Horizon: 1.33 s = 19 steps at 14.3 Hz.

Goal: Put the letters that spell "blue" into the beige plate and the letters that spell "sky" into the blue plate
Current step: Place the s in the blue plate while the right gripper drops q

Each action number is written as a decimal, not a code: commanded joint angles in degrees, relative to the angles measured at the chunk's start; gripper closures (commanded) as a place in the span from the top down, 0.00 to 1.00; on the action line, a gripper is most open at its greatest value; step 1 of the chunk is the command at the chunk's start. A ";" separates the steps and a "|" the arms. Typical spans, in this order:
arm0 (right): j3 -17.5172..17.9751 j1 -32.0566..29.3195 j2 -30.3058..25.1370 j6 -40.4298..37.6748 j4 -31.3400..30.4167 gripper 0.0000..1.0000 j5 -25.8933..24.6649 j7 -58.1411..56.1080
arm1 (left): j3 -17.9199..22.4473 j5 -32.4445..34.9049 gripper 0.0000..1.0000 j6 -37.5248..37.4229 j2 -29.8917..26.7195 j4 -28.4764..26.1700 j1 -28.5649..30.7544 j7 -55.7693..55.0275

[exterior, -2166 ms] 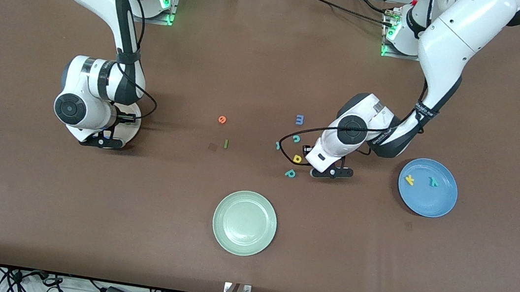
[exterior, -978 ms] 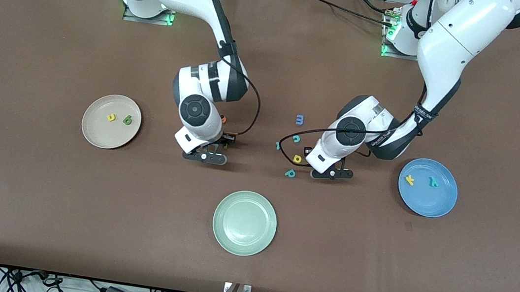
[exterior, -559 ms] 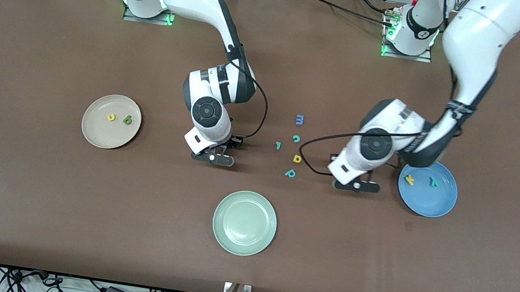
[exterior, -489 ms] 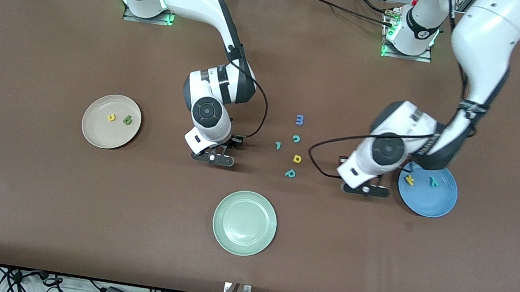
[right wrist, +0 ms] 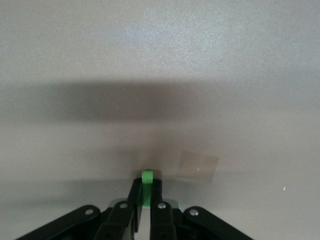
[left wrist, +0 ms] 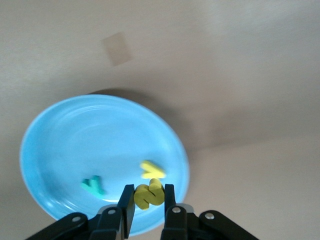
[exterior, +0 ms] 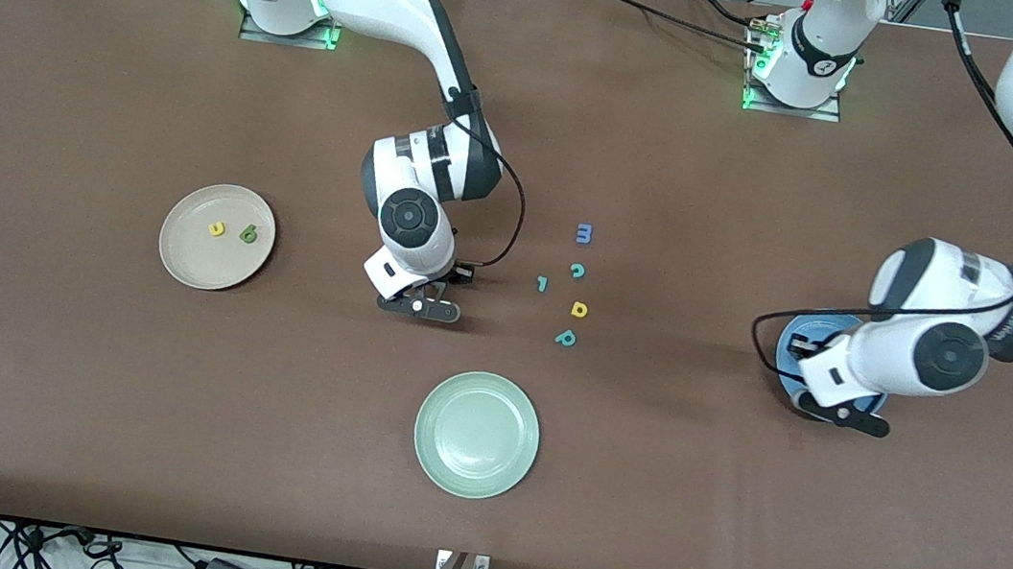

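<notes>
The right arm reaches from its base toward the middle of the table, its wrist bent down so the right gripper (right wrist: 146, 205) sits low over the brown surface, fingers clamped on the green l (right wrist: 146, 190). The left arm curves out past the table's edge at its own end and folds back, holding the left gripper (left wrist: 148, 207) over the blue plate (left wrist: 75, 145), pinched on the yellow s (left wrist: 148, 193).

In the front view the left arm's wrist covers most of the blue plate and its letters. The orange e is not visible in any view, and the right wrist hides the spot under it.

The wrist view shows the yellow k (left wrist: 152, 169) and teal y (left wrist: 93, 185) lying in the blue plate. The beige plate (exterior: 181, 259), toward the right arm's end of the table, holds the yellow u (exterior: 217, 229) and dark green b (exterior: 249, 235). The pale green plate (exterior: 476, 435) near the front edge is bare.
</notes>
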 commanded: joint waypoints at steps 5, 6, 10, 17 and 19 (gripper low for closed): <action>-5.27 0.19 -2.08 -6.31 0.87 0.02 0.33 -2.17 | -0.54 0.96 0.25 6.29 4.77 -0.64 5.18 6.54; -8.16 0.54 -2.08 -10.08 0.87 0.02 0.24 -3.83 | -0.54 0.96 0.65 6.37 4.94 -0.64 5.18 6.54; -17.92 -0.86 -2.08 -22.32 -2.28 0.03 0.41 -22.07 | -1.06 0.96 1.00 4.89 3.63 -0.29 4.92 6.37; -24.10 -8.23 -2.69 -22.86 -13.28 0.03 1.38 -48.64 | -6.86 0.61 1.00 -7.92 -1.30 9.44 4.74 5.75; -24.10 -9.12 -2.87 -22.60 -15.12 0.04 1.38 -50.86 | -9.58 0.87 1.00 -17.13 -1.21 17.50 3.78 5.67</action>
